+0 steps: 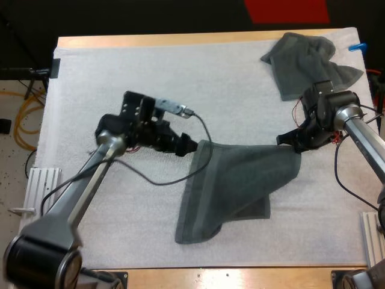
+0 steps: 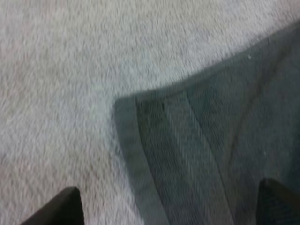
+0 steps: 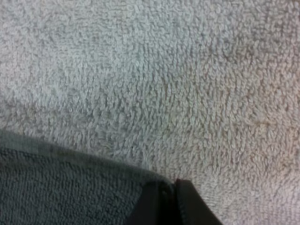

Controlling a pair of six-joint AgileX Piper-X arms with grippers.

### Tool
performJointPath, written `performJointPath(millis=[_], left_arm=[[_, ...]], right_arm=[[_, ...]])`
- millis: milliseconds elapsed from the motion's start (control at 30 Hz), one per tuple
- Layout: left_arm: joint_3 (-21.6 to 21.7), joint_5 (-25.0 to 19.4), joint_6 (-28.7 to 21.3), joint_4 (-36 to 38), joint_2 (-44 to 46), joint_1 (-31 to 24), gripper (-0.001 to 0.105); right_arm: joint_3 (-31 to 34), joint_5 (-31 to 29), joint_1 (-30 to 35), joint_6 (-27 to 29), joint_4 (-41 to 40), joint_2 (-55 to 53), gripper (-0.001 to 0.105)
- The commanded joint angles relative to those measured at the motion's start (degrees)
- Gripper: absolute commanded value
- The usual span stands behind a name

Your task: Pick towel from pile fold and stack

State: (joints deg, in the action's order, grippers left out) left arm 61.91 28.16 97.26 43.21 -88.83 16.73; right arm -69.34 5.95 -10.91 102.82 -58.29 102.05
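High view first, from the left: my left gripper point(image 1: 187, 146) sits at the left corner of the towel point(image 1: 240, 180), fairly high over the white mat point(image 1: 120, 78). From the left wrist view its fingers point(image 2: 61, 208) stand well apart. The hemmed corner lies flat on the mat in the gap between them, a little ahead of the tips, and one finger is already over the cloth. Nothing is pinched there yet.

The towel lies around the middle of the mat, on the near side. Its far hem runs left to right from one gripper to the other, and the rest trails toward the near edge with a flap folded under on the near right.

On the right end of that hem, my right gripper point(image 1: 293, 142) has its fingers together on the corner. The right wrist view shows the cloth's edge running into the closed tips.

At the far right lies the crumpled towel point(image 1: 304, 63), just beyond my right gripper.

As I read it, the next move depends on the left corner. It lies just forward of my spread left fingers, so that arm needs to ease forward and down before it closes.
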Motion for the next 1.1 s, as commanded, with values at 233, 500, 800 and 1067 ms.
performJointPath(millis=[233, 500, 800, 1067], left_arm=[[5.6, 0.4, 0.4, -0.2, -8.8, 3.9, 0.071], [7.0, -1.0, 1.9, -0.2, -14.6, 4.4, 0.071], [7.3, -1.5, 3.1, -3.4, -18.5, 4.4, 0.071], [7.9, 7.5, 6.2, -4.3, -20.5, 4.1, 0.070]], right_arm=[[0.1, -0.2, 0.0, 0.7, -0.5, -0.7, 0.000], [0.1, -0.2, 0.0, 0.7, -0.8, -0.7, 0.000], [0.1, 0.4, 0.0, 0.7, -0.8, -0.7, 0.000], [0.1, 0.4, 0.0, 1.0, -0.8, -0.7, 0.000]])
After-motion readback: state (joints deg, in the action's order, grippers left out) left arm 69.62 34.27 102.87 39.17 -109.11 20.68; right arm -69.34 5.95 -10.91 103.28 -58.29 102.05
